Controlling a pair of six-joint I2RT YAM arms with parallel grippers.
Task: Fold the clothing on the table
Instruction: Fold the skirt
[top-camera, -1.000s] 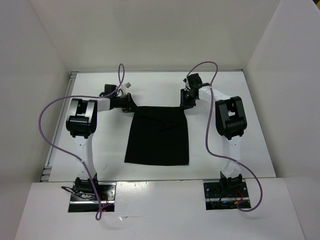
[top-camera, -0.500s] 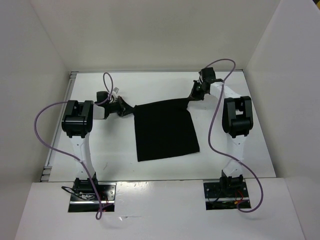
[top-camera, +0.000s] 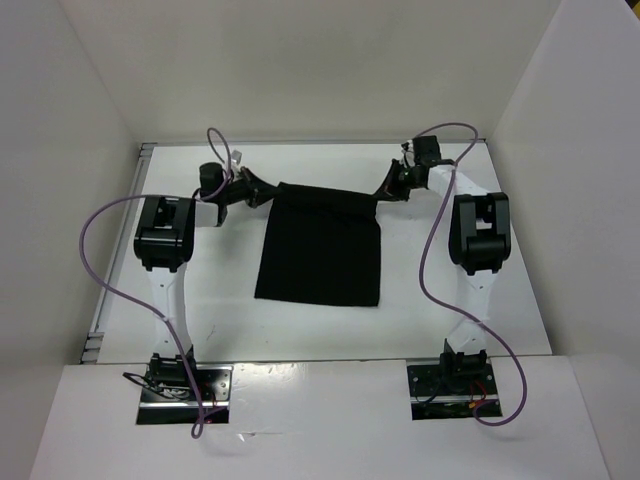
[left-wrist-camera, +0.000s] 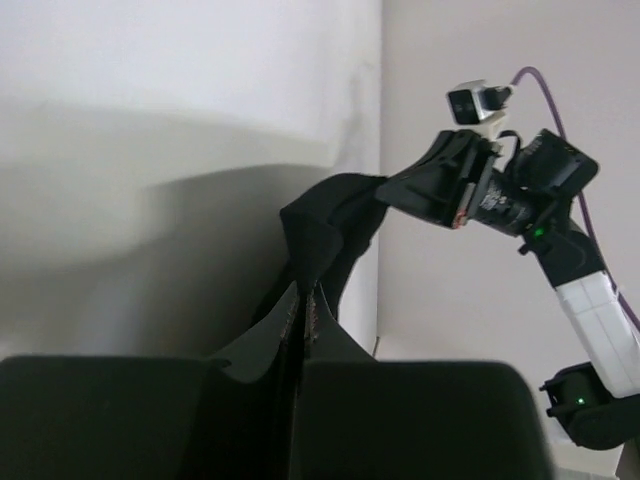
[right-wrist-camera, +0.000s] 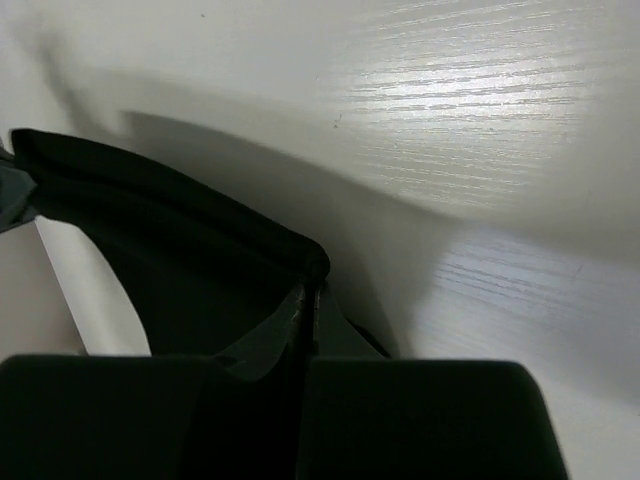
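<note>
Now the cloth (top-camera: 320, 255) hangs pinched by its far corners. My left gripper (top-camera: 262, 190) is clamped tight on the left corner and my right gripper (top-camera: 380, 192) likewise on the right, with the far edge stretched between them above the table (top-camera: 220, 300). The rest drapes down and lies flat at mid-table, between the arms. I judge this the first fold, grip made. Next I'd carry both corners together toward the near hem, level and taut, before releasing.
</note>
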